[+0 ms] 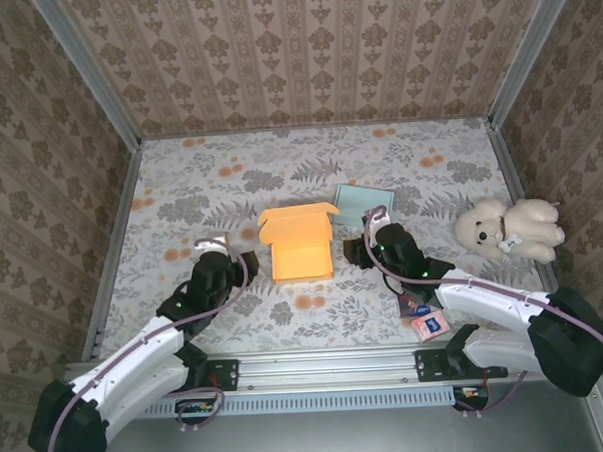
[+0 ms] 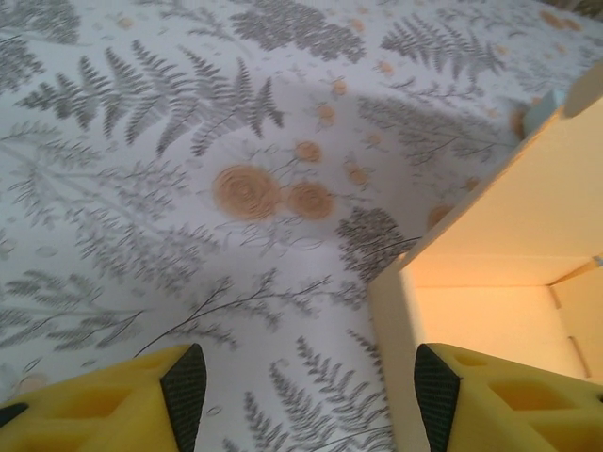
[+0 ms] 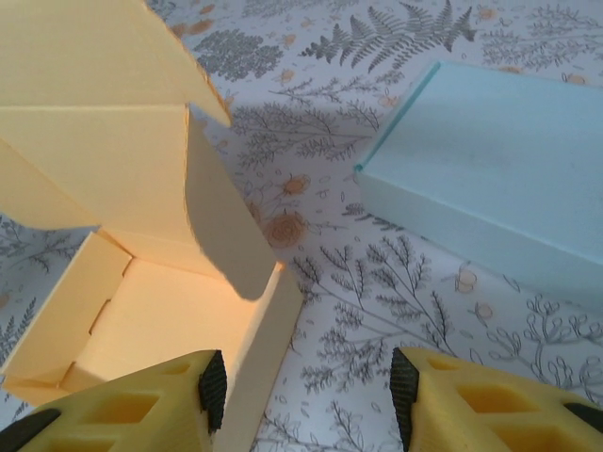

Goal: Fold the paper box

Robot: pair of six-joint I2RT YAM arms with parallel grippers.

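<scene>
Box (image 1: pixel 303 251) cropped in wrist views | left jaws wide | right jaws wide, beside the box

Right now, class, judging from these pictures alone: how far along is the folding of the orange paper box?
Done: the orange box has its base and side walls standing. In hand: the open left pincer is outside its left wall, and the open right pincer is outside its right wall. Left: the lid is up with its flaps untucked, so it is not yet closed.
</scene>
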